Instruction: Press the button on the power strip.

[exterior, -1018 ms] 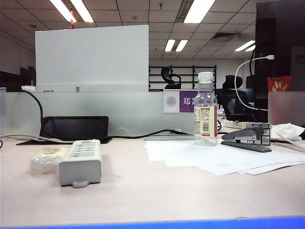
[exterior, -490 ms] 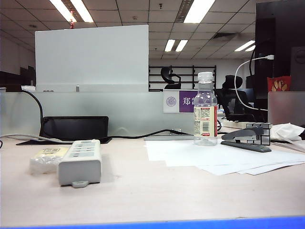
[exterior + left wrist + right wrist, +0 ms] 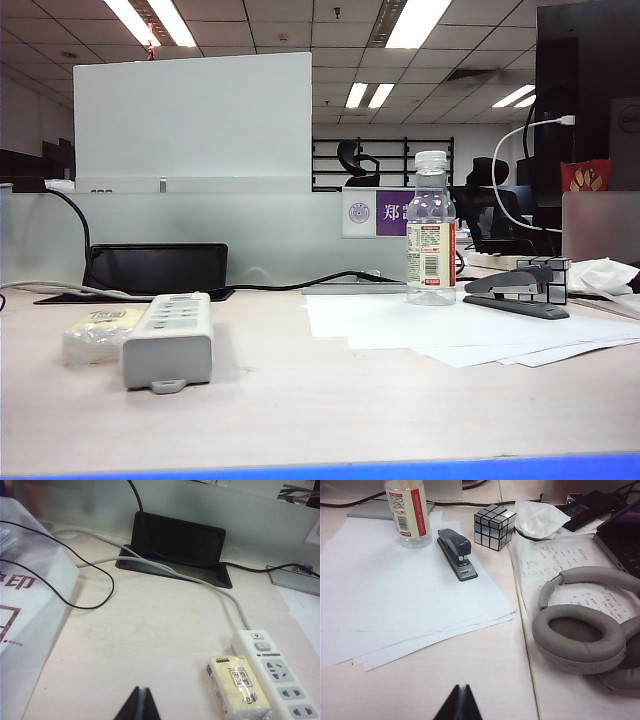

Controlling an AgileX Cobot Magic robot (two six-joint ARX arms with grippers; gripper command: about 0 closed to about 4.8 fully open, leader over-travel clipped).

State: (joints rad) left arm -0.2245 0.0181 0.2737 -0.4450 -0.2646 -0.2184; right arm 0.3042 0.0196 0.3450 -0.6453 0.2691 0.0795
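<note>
In the exterior view, neither gripper is showing; the long light-grey plastic power strip (image 3: pixel 169 340) is lying on the pale wooden table (image 3: pixel 330 410) with its small tab end toward the camera, and a clear-wrapped yellowish packet (image 3: pixel 95 333) is sitting just beside it. A clear plastic bottle with a white cap (image 3: pixel 431 232) is standing upright farther across the table, with a dark grey stapler (image 3: pixel 517 291) near it on a spread of white paper sheets (image 3: pixel 450 330)

In the left wrist view, the left gripper (image 3: pixel 139 705) is hovering above bare table with its dark fingers pressed together, grasping nothing. The power strip (image 3: pixel 277 679) is lying off to one side of the claw and ahead of it, well apart, its grey button (image 3: pixel 261 646) facing up at the cord end, and the packet (image 3: pixel 236 684) is touching its near edge, between strip and claw. The grey cord (image 3: pixel 200 580) is running away past a black slanted tray (image 3: pixel 177 547)

In the right wrist view, the right gripper (image 3: pixel 459 704) is likewise clenched and empty over the table, with the paper sheets (image 3: pixel 395 605) ahead of it. The stapler (image 3: pixel 456 553), the bottle (image 3: pixel 409 511) and a silver mirror cube (image 3: pixel 494 526) are sitting far beyond the claw, and grey over-ear headphones (image 3: pixel 585 625) are resting to its side
</note>
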